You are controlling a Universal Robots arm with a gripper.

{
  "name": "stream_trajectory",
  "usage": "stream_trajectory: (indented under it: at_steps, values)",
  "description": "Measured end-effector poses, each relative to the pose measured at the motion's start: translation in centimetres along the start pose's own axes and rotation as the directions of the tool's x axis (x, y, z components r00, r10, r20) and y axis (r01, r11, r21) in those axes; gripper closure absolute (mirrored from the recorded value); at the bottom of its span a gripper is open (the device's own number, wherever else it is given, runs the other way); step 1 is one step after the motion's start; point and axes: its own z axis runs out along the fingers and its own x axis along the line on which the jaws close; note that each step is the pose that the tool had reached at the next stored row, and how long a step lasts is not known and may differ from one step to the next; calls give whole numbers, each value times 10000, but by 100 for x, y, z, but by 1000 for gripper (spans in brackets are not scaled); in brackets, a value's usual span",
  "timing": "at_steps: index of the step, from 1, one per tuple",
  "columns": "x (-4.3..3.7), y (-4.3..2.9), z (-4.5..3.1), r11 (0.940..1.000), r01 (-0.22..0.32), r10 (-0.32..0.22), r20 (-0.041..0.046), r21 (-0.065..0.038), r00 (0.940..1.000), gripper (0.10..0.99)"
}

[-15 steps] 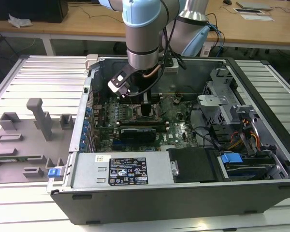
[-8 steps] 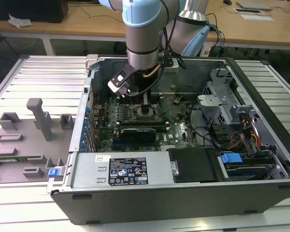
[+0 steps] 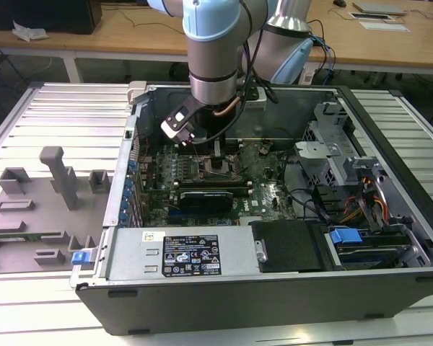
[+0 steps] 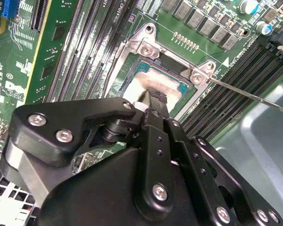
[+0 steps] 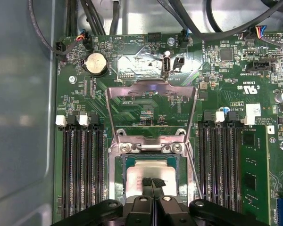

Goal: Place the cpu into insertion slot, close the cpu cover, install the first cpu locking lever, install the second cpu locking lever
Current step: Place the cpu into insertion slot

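The cpu (image 5: 148, 170), a pale silver-beige square, lies flat in the socket on the green motherboard; it also shows in the second wrist view (image 4: 160, 81). My gripper (image 5: 153, 181) is directly over it with both black fingers pressed together, shut, the tips at or just above the chip's top (image 4: 155, 96). The cpu cover (image 5: 151, 86), a thin silver frame with a large window, stands open, swung up off its hinge at the socket's far side. A thin locking lever (image 4: 245, 94) sticks out free beside the socket. In the exterior view the gripper (image 3: 215, 153) reaches down into the open case.
Memory slots (image 5: 82, 165) flank the socket on both sides. A long black card (image 3: 206, 196) lies near the socket. Case walls, cables and drive bays (image 3: 361, 209) crowd the exterior view's right. A grey fixture tray (image 3: 50, 187) sits outside the case at the exterior view's left.
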Motion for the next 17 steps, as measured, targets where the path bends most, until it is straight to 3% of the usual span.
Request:
stream_trajectory:
  at_steps: [9,12,17]
  values:
    - [2,1,-2,10000,-1,1,-10,-6,10000,980]
    - [4,7,-71,10000,0,0,-2,-2,10000,980]
    - [13,29,-293,10000,2,-2,0,-16,10000,980]
